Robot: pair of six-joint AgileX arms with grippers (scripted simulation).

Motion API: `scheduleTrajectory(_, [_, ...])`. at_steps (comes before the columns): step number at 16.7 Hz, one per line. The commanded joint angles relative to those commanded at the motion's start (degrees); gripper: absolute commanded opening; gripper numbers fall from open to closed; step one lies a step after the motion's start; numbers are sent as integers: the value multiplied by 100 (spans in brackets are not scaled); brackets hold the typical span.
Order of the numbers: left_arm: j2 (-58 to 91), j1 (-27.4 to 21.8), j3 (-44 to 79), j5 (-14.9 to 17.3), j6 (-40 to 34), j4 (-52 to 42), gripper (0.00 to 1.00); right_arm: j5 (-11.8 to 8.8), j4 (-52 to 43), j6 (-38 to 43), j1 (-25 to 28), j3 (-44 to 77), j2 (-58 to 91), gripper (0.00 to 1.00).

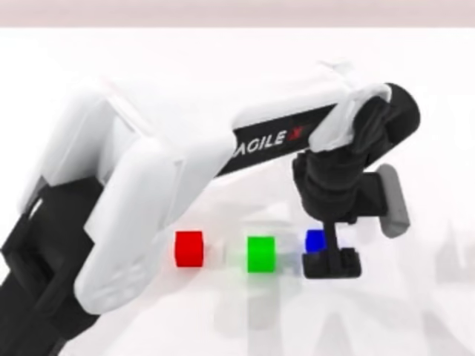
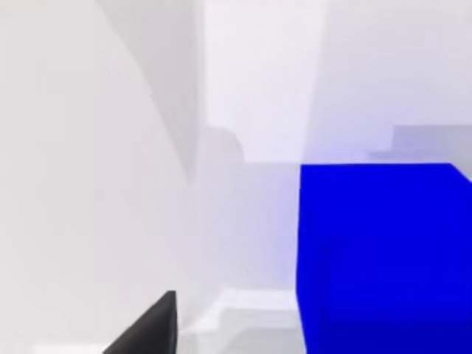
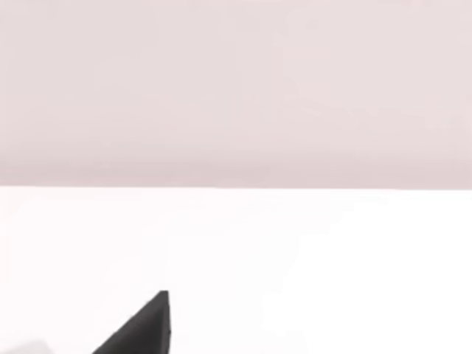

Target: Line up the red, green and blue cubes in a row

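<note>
The red cube (image 1: pixel 188 248), green cube (image 1: pixel 260 254) and blue cube (image 1: pixel 315 239) lie in a row across the table, red at the left and blue at the right. My left arm reaches across from the left, and its gripper (image 1: pixel 331 259) hangs low over the blue cube's near right side, partly covering it. In the left wrist view the blue cube (image 2: pixel 383 258) fills one side. One dark finger (image 2: pixel 151 332) stands well apart from it, so the gripper is open. The right arm is out of the top view, and its wrist view shows one finger (image 3: pixel 144 332) over bare table.
The left arm's white body (image 1: pixel 126 208) covers much of the table's left half, close beside the red cube. The table's far edge (image 1: pixel 237 28) runs along the top. Bare white table lies right of the blue cube and in front of the row.
</note>
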Motion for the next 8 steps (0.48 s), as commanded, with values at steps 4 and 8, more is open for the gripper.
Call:
scheduleTrajectory(4, [-34,62,786,2,-8,-851,100,0,0,0,0,0,0,100])
scheduleTrajectory(8, [-94,108,1325,-4,-9,-1417,100,0,0,0,0,0,0,100])
